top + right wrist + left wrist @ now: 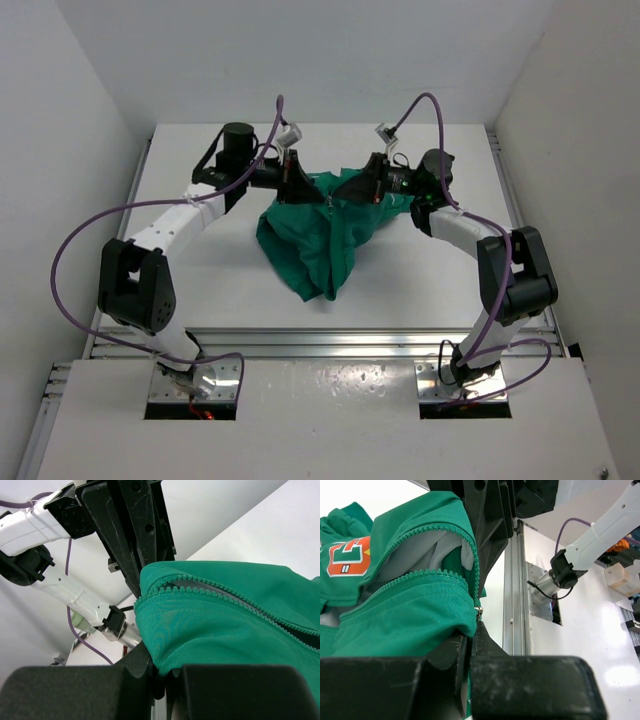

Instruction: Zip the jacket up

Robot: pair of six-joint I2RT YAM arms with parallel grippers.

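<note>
Step in hand, as I read it: gripping the cloth by the slider, w/ the zip's two sides already joined there. The small green short-sleeved fabric jacket (315,240) is bunched at the far middle of the white tabletop (200,290). Its top part is lifted between both arms and the rest sags toward the near edge.

The left arm's black two-finger gripper (470,641) is clenched on a fold of green cloth right by a row of green zip teeth (420,575). The orange letter patch (347,555) shows off to the side in that wrist view. A tiny metal bit (478,611) sits just above the pinch – prob. the slider or its pull, too small to be sure.

The right arm's black two-finger gripper (159,677) is also clamped, on a hemmed edge w/ teeth running along it.

Zip is open: the teeth rows stand apart, w/ pale grey lining (425,547) showing between them. The rows meet only at the slider as far as I can see.

Next move, my guess – hold the hem taut w/ one gripper while the other draws the slider along. Cloth is limp, so slack near the teeth could jam it
</note>
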